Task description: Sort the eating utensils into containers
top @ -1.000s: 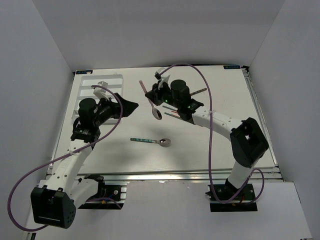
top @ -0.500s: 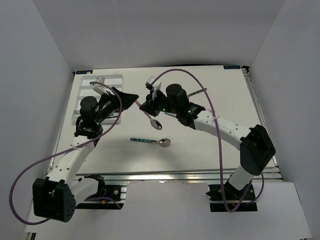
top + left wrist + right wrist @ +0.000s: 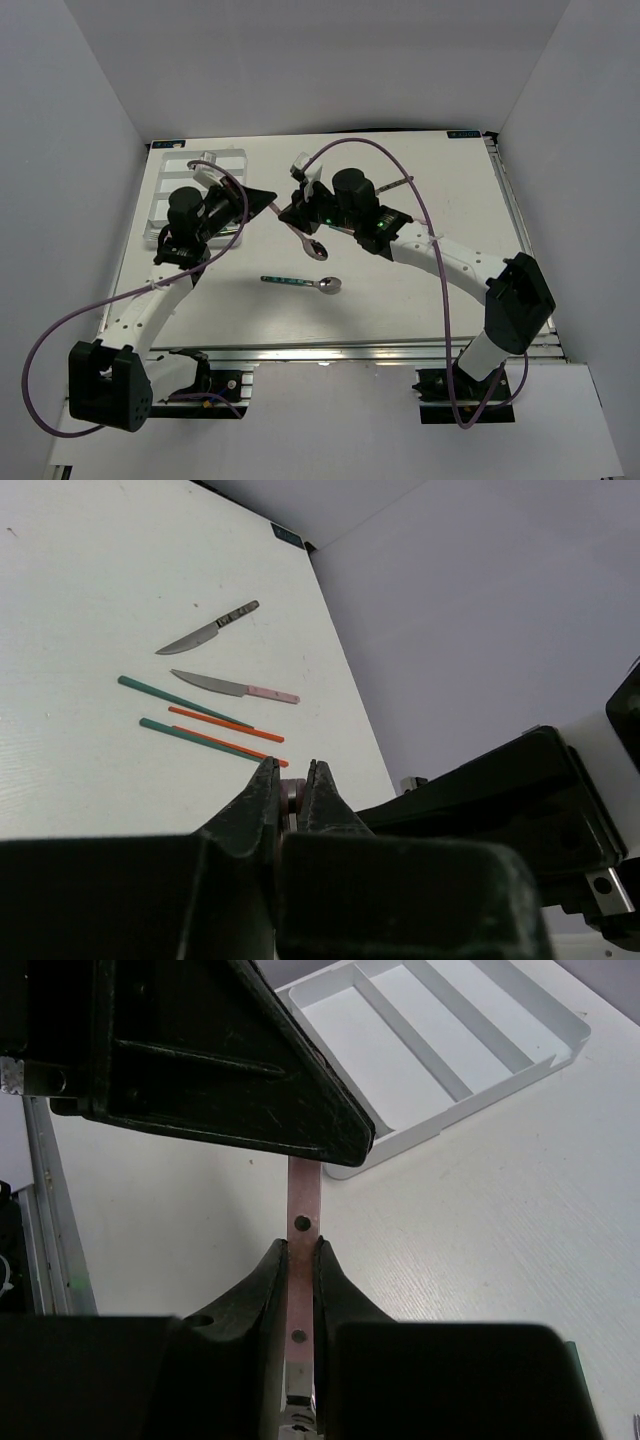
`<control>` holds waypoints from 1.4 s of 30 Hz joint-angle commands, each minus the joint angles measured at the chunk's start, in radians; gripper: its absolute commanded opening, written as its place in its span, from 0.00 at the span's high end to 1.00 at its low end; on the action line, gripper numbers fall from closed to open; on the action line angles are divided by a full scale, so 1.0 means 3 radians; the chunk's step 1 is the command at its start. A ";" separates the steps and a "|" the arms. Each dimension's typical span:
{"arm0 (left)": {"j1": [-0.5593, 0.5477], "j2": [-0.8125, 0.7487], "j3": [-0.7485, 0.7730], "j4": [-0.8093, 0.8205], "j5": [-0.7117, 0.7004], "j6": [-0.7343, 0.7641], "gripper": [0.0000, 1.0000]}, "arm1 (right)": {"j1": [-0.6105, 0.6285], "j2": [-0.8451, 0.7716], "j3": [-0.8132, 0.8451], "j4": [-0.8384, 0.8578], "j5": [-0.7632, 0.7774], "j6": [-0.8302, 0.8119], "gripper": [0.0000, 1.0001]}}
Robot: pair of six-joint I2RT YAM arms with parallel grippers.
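A pink-handled spoon [image 3: 312, 247] hangs above the table between both arms, bowl down. My right gripper [image 3: 301, 1245] is shut on the middle of its pink handle [image 3: 302, 1200]. My left gripper [image 3: 290, 770] is shut on the handle's far end, and a sliver of pink [image 3: 291, 795] shows between its jaws. In the top view the left gripper [image 3: 272, 198] and right gripper [image 3: 296, 216] nearly touch. A green-handled spoon [image 3: 304, 283] lies on the table. The white tray [image 3: 452, 1108] lies just beyond the spoon's handle, its slots bare in the right wrist view.
Past my left gripper lie a dark-handled knife [image 3: 207, 632], a pink-handled knife [image 3: 236, 687], and green chopsticks [image 3: 183, 701] beside red chopsticks [image 3: 212, 723]. In the top view the tray [image 3: 168, 166] sits at the back left, partly behind my left arm.
My left gripper went from wide open to shut on the spoon's handle end. The right arm carried the spoon toward the front, then held still.
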 commanded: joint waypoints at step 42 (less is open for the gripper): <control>0.1820 0.2383 0.1617 -0.0946 -0.1213 -0.0390 0.83 | -0.0161 -0.0932 -0.0807 -0.0516 0.1005 0.0281 0.11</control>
